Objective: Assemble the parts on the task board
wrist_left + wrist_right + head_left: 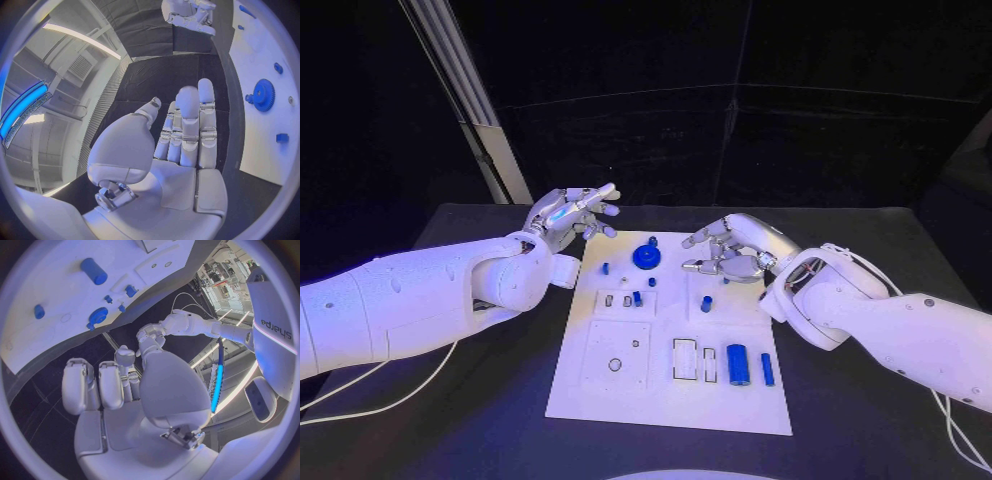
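Fingers on both hands hold nothing. Left hand (571, 215) sits off the task board's (589, 390) far-left corner, fingers straight and loosely spread, palm empty in its wrist view. Right hand (733, 248) hovers over the board's far-right corner, fingers curled in, nothing visible between them.

Parts, all loose or seated on the board:
- blue gear (646, 257) at the far end, between the two hands, with a small blue peg (652, 282) just nearer
- small blue stub (707, 303) mid-right
- large blue cylinder (737, 364) and thin blue pin (767, 369) side by side near the right edge, beside the two rectangular slots (694, 360)
- tiny pieces in the centre recess (623, 299), too small to identify

Risks, my read:
- Right hand is well above the far-right corner. A low sweep toward the cylinder could clip the stub and roll it off its spot.
- Cylinder and pin are round and lie close together. Grabbing one likely nudges the other toward the board edge.
- Both hands flank the gear. If both go for it, fingers collide.

Obstructions: nothing between right hand and cylinder except the stub. White cable (372, 395) trails on the black table (473, 440) left of the board, clear of the work area.
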Controlling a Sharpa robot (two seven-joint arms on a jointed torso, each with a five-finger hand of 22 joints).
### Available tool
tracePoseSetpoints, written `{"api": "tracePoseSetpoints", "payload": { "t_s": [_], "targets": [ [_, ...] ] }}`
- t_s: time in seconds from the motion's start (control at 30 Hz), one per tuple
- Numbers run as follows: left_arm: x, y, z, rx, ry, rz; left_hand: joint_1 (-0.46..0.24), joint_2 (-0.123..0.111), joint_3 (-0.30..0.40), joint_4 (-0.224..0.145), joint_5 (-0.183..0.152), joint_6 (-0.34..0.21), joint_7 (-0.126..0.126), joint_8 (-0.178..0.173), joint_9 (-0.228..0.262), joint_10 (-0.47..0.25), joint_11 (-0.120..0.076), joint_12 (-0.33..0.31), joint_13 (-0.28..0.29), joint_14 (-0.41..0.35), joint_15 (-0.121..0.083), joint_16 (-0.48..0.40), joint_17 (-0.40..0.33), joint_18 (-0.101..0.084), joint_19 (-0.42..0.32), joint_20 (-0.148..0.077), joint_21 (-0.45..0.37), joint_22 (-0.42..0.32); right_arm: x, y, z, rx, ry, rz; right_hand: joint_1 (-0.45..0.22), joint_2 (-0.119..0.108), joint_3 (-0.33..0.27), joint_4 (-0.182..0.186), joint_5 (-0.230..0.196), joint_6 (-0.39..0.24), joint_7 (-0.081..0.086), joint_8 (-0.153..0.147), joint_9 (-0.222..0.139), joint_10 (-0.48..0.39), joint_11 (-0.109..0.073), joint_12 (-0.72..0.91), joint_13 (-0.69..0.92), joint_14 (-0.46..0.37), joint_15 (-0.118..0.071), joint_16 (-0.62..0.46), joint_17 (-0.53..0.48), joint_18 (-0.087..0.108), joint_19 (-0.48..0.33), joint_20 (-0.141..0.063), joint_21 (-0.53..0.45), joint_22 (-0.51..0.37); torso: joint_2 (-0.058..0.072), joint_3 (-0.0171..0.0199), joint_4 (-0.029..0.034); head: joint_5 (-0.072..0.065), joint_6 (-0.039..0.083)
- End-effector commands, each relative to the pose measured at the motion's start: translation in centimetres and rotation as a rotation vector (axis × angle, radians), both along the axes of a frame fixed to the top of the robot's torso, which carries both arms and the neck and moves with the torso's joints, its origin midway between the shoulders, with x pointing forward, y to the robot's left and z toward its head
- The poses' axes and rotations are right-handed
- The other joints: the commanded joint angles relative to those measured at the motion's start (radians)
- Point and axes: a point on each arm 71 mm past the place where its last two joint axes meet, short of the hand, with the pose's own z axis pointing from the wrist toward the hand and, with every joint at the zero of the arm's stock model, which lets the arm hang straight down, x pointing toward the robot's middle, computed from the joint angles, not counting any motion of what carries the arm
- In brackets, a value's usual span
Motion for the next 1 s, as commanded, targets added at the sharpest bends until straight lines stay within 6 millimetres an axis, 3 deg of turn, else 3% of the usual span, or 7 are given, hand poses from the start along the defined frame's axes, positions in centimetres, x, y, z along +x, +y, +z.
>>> {"api": "tracePoseSetpoints", "payload": {
  "t_s": [0.03, 0.17, 0.47, 0.5, 0.63, 0.8, 1.0],
  "targets": [
    [-0.3, -0.3, -0.9, 0.161, 0.09, -0.118, -0.008, -0.008, -0.027, 0.012, -0.003, 0.008, -0.016, 0.029, 0.008, 0.014, -0.017, 0.097, 0.074, 0.061, -0.02, 0.295, 0.319, 0.007, 0.029, -0.015, 0.081, 0.05, 0.2, -1.1, 0.5, 0.063, 0.039, -0.025, 0.012, 0.001, -0.004, 0.0, 0.008, 0.005, 0.0, 0.006, 0.001, -0.003, 0.001, -0.004, -0.002, 0.03, -0.002, -0.004, 0.0, 0.008, -0.007, -0.002, -0.006, -0.002, -0.001, 0.0, -0.0006, 0.002, 0.001],
    [-0.8, -0.1, -1.8, 0.315, 0.2, -0.217, -0.054, -0.005, -0.096, 0.074, -0.001, 0.002, -0.031, 0.104, 0.04, -0.042, -0.044, 0.351, 0.269, 0.064, -0.02, 0.496, 0.548, -0.004, 0.04, -0.036, 0.28, 0.243, 0.4, -2.6, 0.7, 0.07, 0.05, -0.062, 0.014, 0.005, -0.007, 0.002, 0.015, 0.006, 0.0, 0.007, 0.001, -0.002, 0.0, -0.008, -0.008, 0.03, -0.002, -0.007, -0.002, 0.008, -0.006, -0.002, -0.006, -0.002, -0.001, 0.0025, -0.0027, 0.003, 0.004],
    [-1.8, 0.2, -2.9, 0.746, 0.401, -0.395, -0.071, 0.023, -0.221, 0.191, -0.016, -0.03, -0.056, 0.289, 0.139, -0.126, -0.047, 0.673, 0.543, 0.085, -0.041, 0.586, 0.67, -0.029, 0.036, -0.04, 0.506, 0.506, 0.5, -6.6, 0.9, 0.054, 0.063, -0.147, 0.013, 0.003, -0.014, 0.005, 0.019, 0.007, -0.001, 0.008, 0.001, -0.004, 0.0, -0.019, -0.018, 0.027, -0.003, -0.015, -0.014, 0.01, -0.012, -0.003, -0.011, -0.011, -0.005, 0.0067, -0.0026, 0.009, -0.003],
    [-1.9, 0.2, -2.9, 0.789, 0.421, -0.407, -0.053, 0.025, -0.256, 0.22, -0.011, -0.063, -0.057, 0.351, 0.179, -0.134, -0.056, 0.725, 0.587, 0.086, -0.05, 0.59, 0.675, -0.033, 0.026, -0.041, 0.536, 0.534, 0.5, -7.2, 1.0, 0.06, 0.074, -0.165, 0.013, 0.002, -0.016, 0.006, 0.02, 0.007, -0.001, 0.008, 0.001, -0.006, 0.0, -0.024, -0.023, 0.027, -0.003, -0.018, -0.018, 0.011, -0.014, -0.003, -0.013, -0.015, -0.006, 0.0077, -0.0033, 0.01, -0.006],
    [-1.9, -0.1, -2.7, 0.9, 0.445, -0.446, -0.155, 0.041, -0.32, 0.235, -0.035, -0.062, -0.07, 0.407, 0.213, -0.155, -0.058, 0.719, 0.573, 0.073, -0.05, 0.561, 0.634, -0.022, -0.011, -0.046, 0.506, 0.485, 0.7, -8.5, 0.9, 0.121, 0.139, -0.217, 0.014, -0.003, -0.035, 0.022, 0.04, 0.014, -0.003, 0.018, 0.004, -0.084, -0.002, -0.186, -0.142, -0.011, -0.004, -0.112, -0.141, 0.038, -0.098, -0.005, -0.08, -0.142, -0.006, 0.009, -0.0045, 0.011, -0.008],
    [-1.3, -0.7, -1.6, 1.012, 0.421, -0.449, -0.143, 0.051, -0.35, 0.231, -0.035, -0.09, -0.071, 0.437, 0.235, -0.166, -0.059, 0.714, 0.564, 0.073, -0.052, 0.56, 0.635, -0.022, -0.019, -0.049, 0.505, 0.485, 1.0, -9.5, 1.1, 0.235, 0.194, -0.251, 0.053, 0.011, -0.055, 0.049, 0.071, 0.015, 0.007, 0.024, 0.002, -0.205, 0.013, -0.402, -0.327, -0.178, 0.009, -0.563, -0.606, 0.126, -0.408, 0.004, -0.424, -0.639, -0.012, 0.0109, -0.0052, 0.014, -0.014],
    [-0.3, -1.7, 0.2, 1.08, 0.379, -0.436, -0.111, 0.057, -0.367, 0.23, -0.034, -0.11, -0.07, 0.462, 0.253, -0.156, -0.059, 0.733, 0.586, 0.08, -0.052, 0.574, 0.655, -0.027, -0.008, -0.049, 0.529, 0.521, 1.2, -9.8, 1.3, 0.366, 0.215, -0.235, 0.137, 0.032, -0.055, 0.079, 0.064, 0.005, 0.044, -0.009, -0.006, -0.25, 0.071, -0.668, -0.654, -0.298, 0.072, -0.943, -0.775, 0.134, -0.474, 0.057, -0.743, -0.856, -0.019, 0.0158, -0.0073, 0.022, -0.022]
  ]
}}
